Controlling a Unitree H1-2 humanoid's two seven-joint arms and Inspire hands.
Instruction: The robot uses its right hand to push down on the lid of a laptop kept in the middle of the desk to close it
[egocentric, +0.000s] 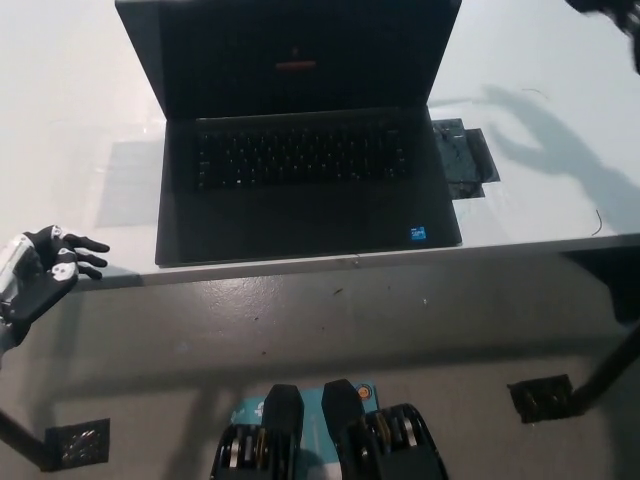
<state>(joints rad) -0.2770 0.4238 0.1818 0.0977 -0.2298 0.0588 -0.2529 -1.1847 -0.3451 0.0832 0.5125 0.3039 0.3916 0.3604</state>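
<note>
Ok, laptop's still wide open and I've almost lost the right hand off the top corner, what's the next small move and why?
Probably swing the right hand inward toward the lid and bring it over the lid's top edge. The laptop stands open, nothing touches the lid, and the right hand shows only at the picture's top right corner, well to the side. The left hand rests by the desk edge.

We see a glossy white desk (70, 90) filling the upper frame, grey concrete floor (330, 335) below, black table leg (610, 365) lower right.

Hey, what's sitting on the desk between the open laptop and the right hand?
Head view: a small dark flat object beside the laptop, then bare desk toward the right hand.
</note>
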